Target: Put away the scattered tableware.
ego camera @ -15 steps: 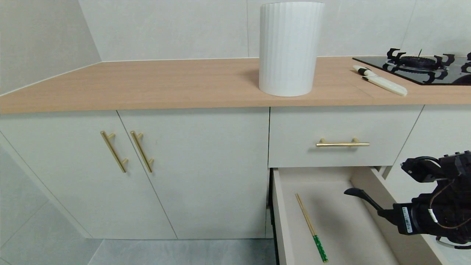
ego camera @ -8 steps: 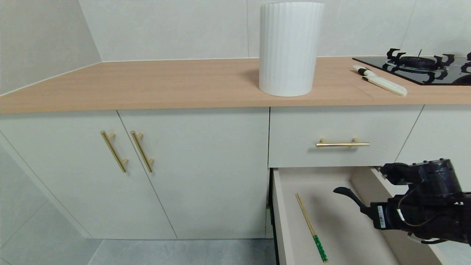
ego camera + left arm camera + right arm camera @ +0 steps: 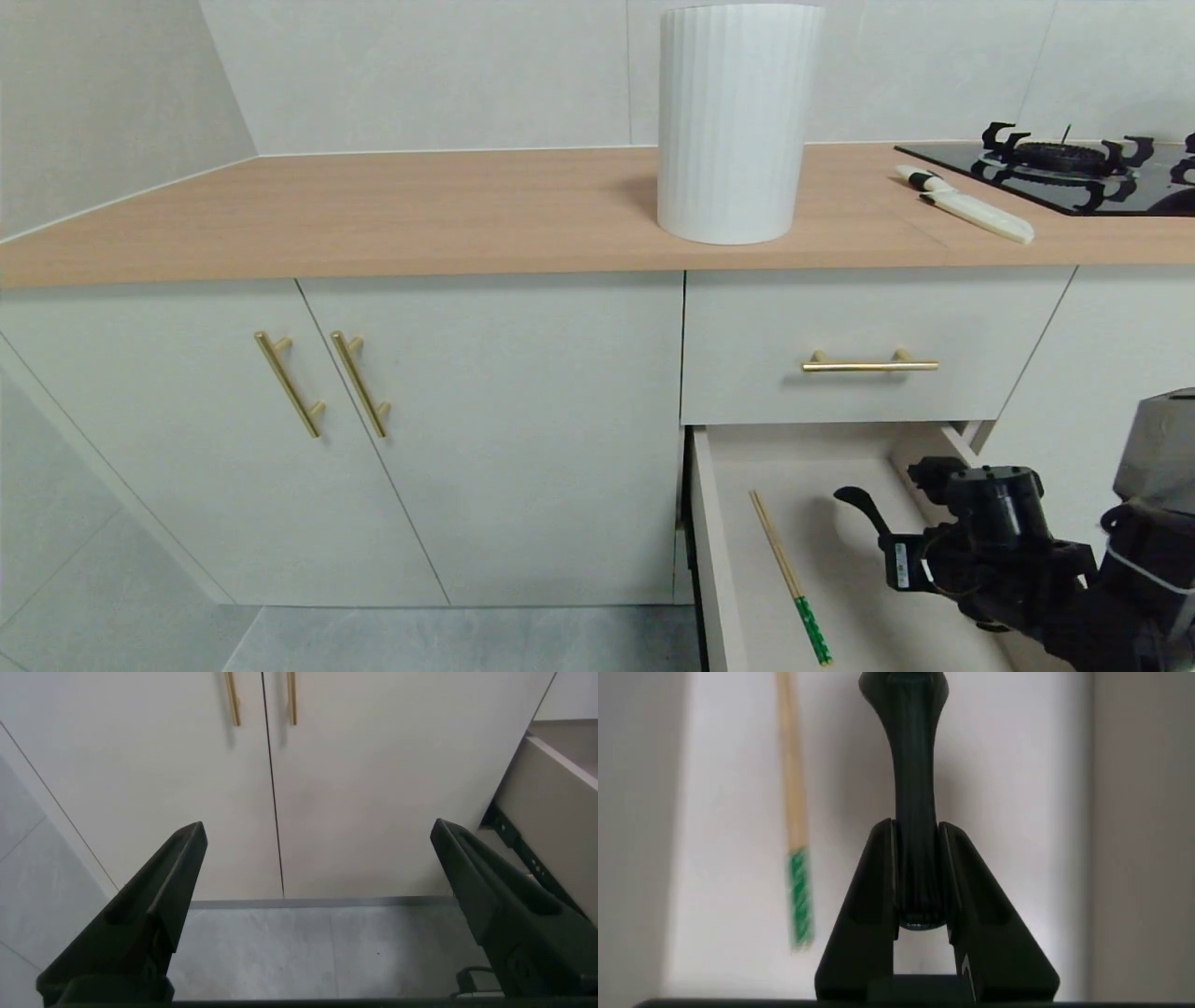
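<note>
Chopsticks [image 3: 789, 579]: pale bamboo, green ends with light speckles.
Utensil [image 3: 857, 502]: plain black.
Knife [image 3: 976, 215]: cream, black band.
Canister [image 3: 733, 121]: white, vertical ribbing.
Countertop [image 3: 373, 205]: light wood grain.
Hob [image 3: 1055, 177]: glossy black.
Cupboard doors [image 3: 523, 420]: pale grey.
Handles [image 3: 359, 383]: brass.
Drawer [image 3: 711, 532]: beige inside.
Wall tiles [image 3: 420, 75]: off-white.
Floor [image 3: 448, 639]: grey.

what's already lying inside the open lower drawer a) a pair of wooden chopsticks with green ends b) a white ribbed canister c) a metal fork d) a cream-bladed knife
a: the wooden chopsticks with green ends lie on the floor of the open lower drawer; the white ribbed canister and cream-bladed knife sit on the wooden countertop.
</note>
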Robot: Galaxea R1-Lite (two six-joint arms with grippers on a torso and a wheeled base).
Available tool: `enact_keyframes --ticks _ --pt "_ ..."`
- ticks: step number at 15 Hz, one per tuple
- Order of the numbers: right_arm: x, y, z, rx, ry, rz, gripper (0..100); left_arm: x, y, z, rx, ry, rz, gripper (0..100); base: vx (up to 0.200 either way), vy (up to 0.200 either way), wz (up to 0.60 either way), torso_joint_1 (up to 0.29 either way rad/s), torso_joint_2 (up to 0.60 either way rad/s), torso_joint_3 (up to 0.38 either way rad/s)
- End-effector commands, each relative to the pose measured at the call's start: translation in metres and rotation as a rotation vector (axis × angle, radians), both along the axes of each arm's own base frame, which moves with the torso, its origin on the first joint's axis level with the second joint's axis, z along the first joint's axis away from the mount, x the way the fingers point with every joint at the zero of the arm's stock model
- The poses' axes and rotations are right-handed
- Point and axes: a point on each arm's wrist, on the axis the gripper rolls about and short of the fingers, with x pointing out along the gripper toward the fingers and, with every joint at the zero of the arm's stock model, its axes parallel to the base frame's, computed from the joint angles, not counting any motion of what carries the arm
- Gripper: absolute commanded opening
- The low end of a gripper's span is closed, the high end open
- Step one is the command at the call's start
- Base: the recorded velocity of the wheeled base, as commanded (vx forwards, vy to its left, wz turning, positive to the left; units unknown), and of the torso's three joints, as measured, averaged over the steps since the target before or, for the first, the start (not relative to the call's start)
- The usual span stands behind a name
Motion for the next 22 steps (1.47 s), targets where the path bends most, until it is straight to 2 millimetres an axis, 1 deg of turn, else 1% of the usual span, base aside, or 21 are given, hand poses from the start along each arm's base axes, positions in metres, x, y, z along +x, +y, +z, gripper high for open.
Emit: enact_keyframes --ticks 1,3,7,20,21,22 --pt "-0.007 -0.001 -0.040 -0.042 0.122 0.003 0 0.000 0.000 0.000 0.000 0.000 0.000 100 0.000 0.000 0.00 0.000 0.00 0.000" --pt "-0.007 0.000 -0.046 -0.049 0.140 0.002 0 0.000 0.000 0.000 0.000 0.000 -0.001 100 0.000 0.000 0.00 0.000 0.00 0.000" --pt "-0.005 0.000 -0.053 -0.049 0.150 0.000 0 0.000 0.000 0.000 0.000 0.000 0.000 100 0.000 0.000 0.00 0.000 0.00 0.000" --pt "-0.002 0.000 -0.054 -0.046 0.126 -0.006 0 0.000 0.000 0.000 0.000 0.000 0.000 100 0.000 0.000 0.00 0.000 0.00 0.000" --pt "-0.002 0.000 -0.054 -0.046 0.126 -0.006 100 0.000 0.000 0.000 0.000 0.000 0.000 100 0.000 0.000 0.00 0.000 0.00 0.000" --pt "-0.002 0.000 -0.054 -0.045 0.124 -0.006 100 0.000 0.000 0.000 0.000 0.000 0.000 100 0.000 0.000 0.00 0.000 0.00 0.000"
